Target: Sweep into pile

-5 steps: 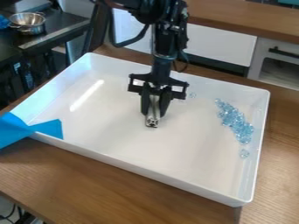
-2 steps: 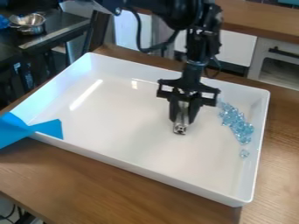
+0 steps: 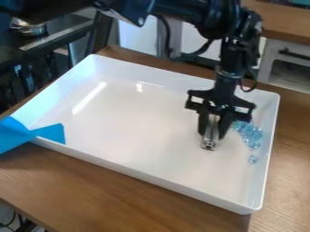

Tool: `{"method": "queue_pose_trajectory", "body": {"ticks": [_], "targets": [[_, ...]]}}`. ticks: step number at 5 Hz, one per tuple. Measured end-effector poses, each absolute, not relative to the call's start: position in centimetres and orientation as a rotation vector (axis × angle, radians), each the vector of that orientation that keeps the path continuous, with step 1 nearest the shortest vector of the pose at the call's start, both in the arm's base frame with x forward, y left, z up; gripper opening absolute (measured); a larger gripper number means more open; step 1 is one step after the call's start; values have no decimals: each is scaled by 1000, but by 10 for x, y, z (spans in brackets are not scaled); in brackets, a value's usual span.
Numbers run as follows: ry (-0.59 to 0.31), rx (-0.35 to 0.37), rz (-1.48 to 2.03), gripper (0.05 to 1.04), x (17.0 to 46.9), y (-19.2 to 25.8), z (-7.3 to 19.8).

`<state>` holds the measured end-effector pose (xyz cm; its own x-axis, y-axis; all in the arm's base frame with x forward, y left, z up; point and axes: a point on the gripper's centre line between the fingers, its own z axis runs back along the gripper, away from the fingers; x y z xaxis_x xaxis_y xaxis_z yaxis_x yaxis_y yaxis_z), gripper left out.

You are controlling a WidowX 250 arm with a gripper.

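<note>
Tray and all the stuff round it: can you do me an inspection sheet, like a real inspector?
Surface: a white tray with raised sides, on a wooden table.
Job's things: blue beads bunched near the tray's right side in the picture, partly behind the end effector; one bead sits nearer the camera, apart from the bunch.
End effector: over the tray, gripping a silver metal piece; can't tell if the piece touches the tray.
Clutter: a blue piece over the tray's left corner; can't tell what it is.
Cables: a black cable loops below the arm.
Surroundings: a metal pot on a dark counter, upper left.
</note>
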<state>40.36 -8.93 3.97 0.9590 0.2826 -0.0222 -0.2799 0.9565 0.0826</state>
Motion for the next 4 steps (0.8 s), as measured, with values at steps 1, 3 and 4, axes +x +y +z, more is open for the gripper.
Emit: {"method": "queue_pose_trajectory", "body": {"ticks": [1, 3, 4], "targets": [[12, 60, 275, 381, 407, -108, 48], [55, 40, 265, 381, 402, -120, 47], [52, 14, 301, 381, 396, -91, 71]]}}
